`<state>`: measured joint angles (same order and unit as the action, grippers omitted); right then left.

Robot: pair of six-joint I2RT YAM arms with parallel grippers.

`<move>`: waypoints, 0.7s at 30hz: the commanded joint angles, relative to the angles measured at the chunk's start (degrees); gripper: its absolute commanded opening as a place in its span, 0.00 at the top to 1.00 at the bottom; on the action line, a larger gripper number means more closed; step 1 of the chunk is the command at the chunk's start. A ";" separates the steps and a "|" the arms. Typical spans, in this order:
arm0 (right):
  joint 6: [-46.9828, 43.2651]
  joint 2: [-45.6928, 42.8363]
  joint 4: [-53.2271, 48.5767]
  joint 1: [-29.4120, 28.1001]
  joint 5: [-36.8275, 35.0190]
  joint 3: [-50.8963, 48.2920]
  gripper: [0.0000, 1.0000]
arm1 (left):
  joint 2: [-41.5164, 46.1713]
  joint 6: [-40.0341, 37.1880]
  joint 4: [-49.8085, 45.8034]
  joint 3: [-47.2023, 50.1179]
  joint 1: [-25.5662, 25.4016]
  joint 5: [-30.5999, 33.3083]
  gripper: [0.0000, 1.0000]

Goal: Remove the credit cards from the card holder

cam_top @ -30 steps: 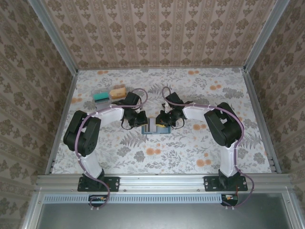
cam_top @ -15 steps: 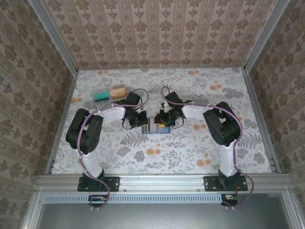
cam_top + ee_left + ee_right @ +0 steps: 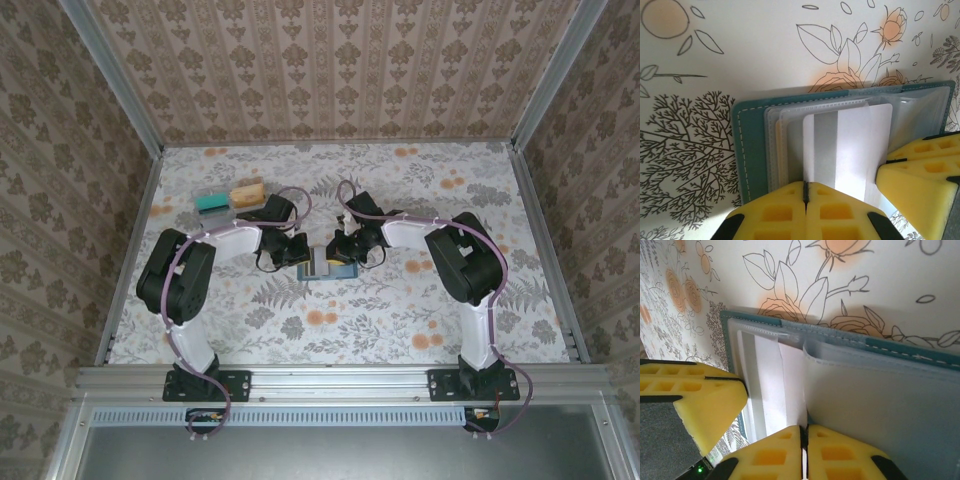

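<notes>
Left gripper [image 3: 805,200]: pads pressed together, at the left edge of the white card [image 3: 855,145].
Right gripper [image 3: 804,440]: pads closed at the edge of the clear sleeves [image 3: 880,390]; hold unclear.
Card holder [image 3: 322,270]: open flat between both grippers, long axis left–right.
White card: grey stripe lengthwise, long axis pointing at the left gripper.

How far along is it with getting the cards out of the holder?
Done: no card is out yet. In hand: the card holder lies open, left fingers shut beside a grey-striped card, right fingers shut beside it. Left: pulling that card free.
</notes>
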<state>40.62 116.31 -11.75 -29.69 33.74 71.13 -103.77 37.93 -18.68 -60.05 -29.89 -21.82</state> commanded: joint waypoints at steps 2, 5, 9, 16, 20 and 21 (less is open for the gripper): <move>-0.11 -1.04 1.85 0.46 -0.18 -2.10 0.96 | -2.15 -0.12 -4.44 2.93 0.09 3.72 0.93; 0.27 -3.71 2.59 1.71 -0.86 -4.92 1.00 | -1.67 -1.05 -4.15 2.86 0.03 3.21 0.88; 0.47 -7.33 4.06 3.56 -0.74 -9.69 1.00 | -1.09 -1.38 -2.96 3.38 0.00 2.27 0.82; 2.97 -13.86 11.09 4.82 0.56 -16.20 1.00 | 0.35 -3.71 -1.21 1.53 -0.52 -0.12 0.76; 4.70 -17.44 13.73 4.90 0.37 -17.87 1.00 | 3.49 -3.54 -0.85 -0.32 -0.45 -0.66 0.70; 5.05 -18.52 14.39 4.82 0.56 -18.29 1.00 | 4.71 -2.91 -0.30 -0.37 -0.43 -0.93 0.67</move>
<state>43.68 101.45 -1.06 -24.69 33.87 54.04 -102.17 35.77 -17.23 -59.29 -30.13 -23.11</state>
